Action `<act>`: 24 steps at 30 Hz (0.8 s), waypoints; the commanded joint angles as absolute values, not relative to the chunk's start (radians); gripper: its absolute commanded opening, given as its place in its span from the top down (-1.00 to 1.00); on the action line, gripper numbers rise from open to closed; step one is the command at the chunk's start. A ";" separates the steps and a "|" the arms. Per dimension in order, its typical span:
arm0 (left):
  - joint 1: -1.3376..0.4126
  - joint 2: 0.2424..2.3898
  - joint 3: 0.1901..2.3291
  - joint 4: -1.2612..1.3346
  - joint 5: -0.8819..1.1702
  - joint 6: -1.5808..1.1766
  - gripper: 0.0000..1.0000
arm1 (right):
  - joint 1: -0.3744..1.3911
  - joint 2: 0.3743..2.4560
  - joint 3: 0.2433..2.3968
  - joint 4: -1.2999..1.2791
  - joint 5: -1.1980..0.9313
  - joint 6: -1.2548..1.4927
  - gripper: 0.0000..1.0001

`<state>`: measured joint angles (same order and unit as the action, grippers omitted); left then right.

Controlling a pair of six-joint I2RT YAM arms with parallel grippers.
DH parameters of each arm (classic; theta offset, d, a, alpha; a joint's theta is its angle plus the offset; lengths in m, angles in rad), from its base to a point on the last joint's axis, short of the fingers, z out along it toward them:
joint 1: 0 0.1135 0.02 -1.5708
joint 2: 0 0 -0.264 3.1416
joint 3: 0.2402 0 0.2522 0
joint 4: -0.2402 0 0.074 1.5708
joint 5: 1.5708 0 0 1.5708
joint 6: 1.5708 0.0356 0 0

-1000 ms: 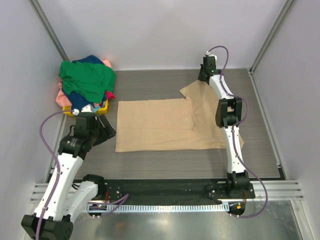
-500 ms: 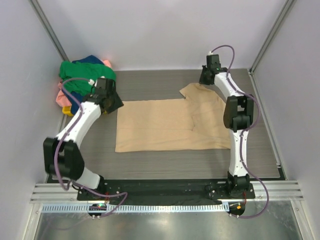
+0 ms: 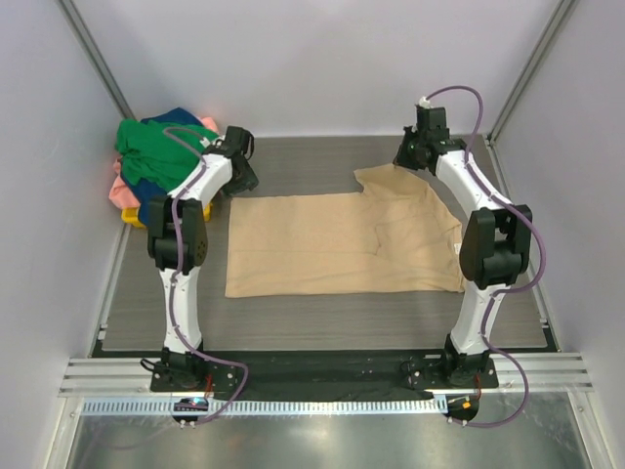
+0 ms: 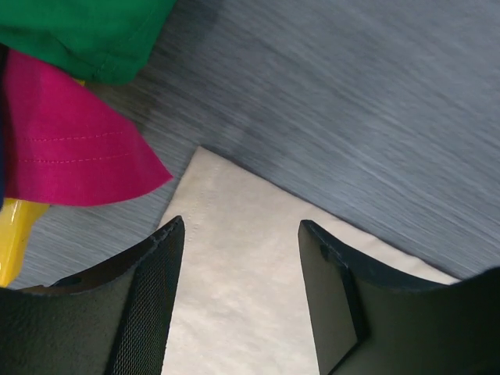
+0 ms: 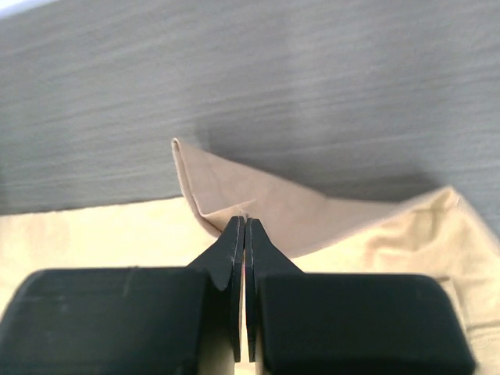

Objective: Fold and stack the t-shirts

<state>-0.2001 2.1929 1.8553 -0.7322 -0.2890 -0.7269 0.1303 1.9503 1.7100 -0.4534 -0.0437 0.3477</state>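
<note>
Upper right: my right gripper (image 5: 244, 221) clamped on tan shirt (image 3: 303, 244) sleeve; left gripper (image 4: 241, 228) apart over corner, should pinch squarely.

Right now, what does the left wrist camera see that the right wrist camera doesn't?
Only the left wrist view shows the green t-shirt, the pink t-shirt, a bit of the yellow basket, and the left hand open over a corner of the tan t-shirt. Only the right wrist view shows the right hand shut, pinching a raised fold of that shirt. Both show the tan t-shirt lying on the grey table.
</note>
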 commanded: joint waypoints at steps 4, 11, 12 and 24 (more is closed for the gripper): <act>-0.192 2.246 1.864 -0.770 -0.365 -0.781 -0.25 | 0.137 1.876 1.622 -0.402 -0.074 0.356 0.98; -0.184 2.289 1.856 -0.715 -0.368 -0.790 -0.28 | 0.135 1.868 1.589 -0.388 -0.089 0.351 0.97; -0.183 2.295 1.864 -0.713 -0.368 -0.790 -0.28 | 0.138 1.867 1.585 -0.385 -0.084 0.350 0.97; -0.158 2.335 1.839 -0.641 -0.292 -0.804 -0.04 | 0.137 1.888 1.565 -0.370 -0.091 0.345 0.97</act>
<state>-0.1650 2.2868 1.8511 -0.6949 -0.3344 -0.7822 0.1314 1.9392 1.5681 -0.4122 -0.0788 0.3500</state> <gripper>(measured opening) 0.540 0.032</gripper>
